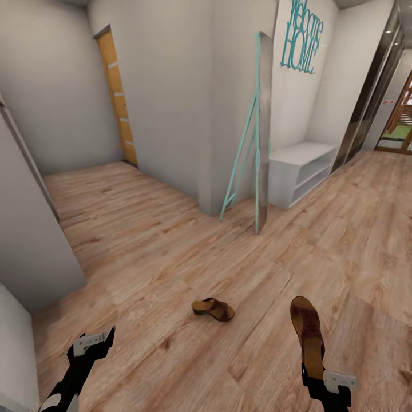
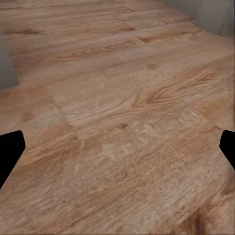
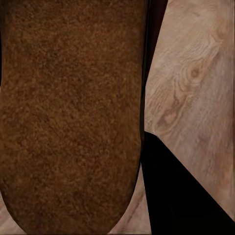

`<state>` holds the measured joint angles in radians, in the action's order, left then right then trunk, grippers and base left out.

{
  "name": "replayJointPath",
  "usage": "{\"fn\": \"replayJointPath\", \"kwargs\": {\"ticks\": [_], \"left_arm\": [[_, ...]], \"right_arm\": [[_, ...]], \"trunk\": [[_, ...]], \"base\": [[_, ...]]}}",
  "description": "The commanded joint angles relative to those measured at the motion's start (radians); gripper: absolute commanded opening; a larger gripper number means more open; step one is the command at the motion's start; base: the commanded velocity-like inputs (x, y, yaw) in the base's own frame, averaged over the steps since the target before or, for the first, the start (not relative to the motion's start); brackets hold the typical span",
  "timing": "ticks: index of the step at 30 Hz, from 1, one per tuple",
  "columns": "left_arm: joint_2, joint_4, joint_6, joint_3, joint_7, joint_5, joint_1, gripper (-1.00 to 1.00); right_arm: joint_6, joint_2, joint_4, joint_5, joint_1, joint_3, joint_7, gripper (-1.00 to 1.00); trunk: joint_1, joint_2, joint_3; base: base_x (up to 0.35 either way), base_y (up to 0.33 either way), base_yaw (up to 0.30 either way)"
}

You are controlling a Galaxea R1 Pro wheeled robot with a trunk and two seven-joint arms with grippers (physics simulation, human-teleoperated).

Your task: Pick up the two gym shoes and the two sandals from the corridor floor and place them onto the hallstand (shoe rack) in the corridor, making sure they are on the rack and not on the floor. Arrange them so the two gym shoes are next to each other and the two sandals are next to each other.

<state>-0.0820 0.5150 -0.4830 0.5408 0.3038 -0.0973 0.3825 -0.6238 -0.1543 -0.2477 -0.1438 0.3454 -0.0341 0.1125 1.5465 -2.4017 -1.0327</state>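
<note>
Brown, fuzzy-soled sandal (image 1: 307, 329) sits clamped in the right gripper (image 1: 318, 372). Left gripper (image 1: 94, 343) hangs spread over grainy wood floor (image 1: 171, 257). Another sandal (image 1: 213, 309) lies there.

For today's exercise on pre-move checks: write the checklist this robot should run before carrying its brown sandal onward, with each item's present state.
1. Dark-brown cork-soled sandal held in right gripper: ok.
2. Grip firmness: cannot tell.
3. Left gripper open and free: ok.
4. Second brown sandal racked: not ok, lying on wood-plank floor.
5. Grey hallstand with upper shelves sighted: cannot tell; a light-grey low shelf bench stands ahead.
</note>
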Motion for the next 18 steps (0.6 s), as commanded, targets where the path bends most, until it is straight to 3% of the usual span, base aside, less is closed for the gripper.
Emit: {"fn": "replayJointPath", "kwargs": {"ticks": [1, 18], "left_arm": [[0.001, -0.001, -0.005, 0.008, 0.006, -0.010, 0.001, 1.00], [0.000, 0.000, -0.005, 0.008, 0.006, -0.010, 0.001, 1.00]], "right_arm": [[-0.004, 0.000, 0.001, -0.011, 0.000, -0.004, -0.001, -1.00], [-0.004, 0.000, 0.001, -0.011, 0.000, -0.004, -0.001, -1.00]], "trunk": [[0.000, 0.000, -0.001], [0.000, 0.000, -0.001]], "base": [[0.036, 0.278, -0.292], [0.003, 0.234, -0.292]]}}
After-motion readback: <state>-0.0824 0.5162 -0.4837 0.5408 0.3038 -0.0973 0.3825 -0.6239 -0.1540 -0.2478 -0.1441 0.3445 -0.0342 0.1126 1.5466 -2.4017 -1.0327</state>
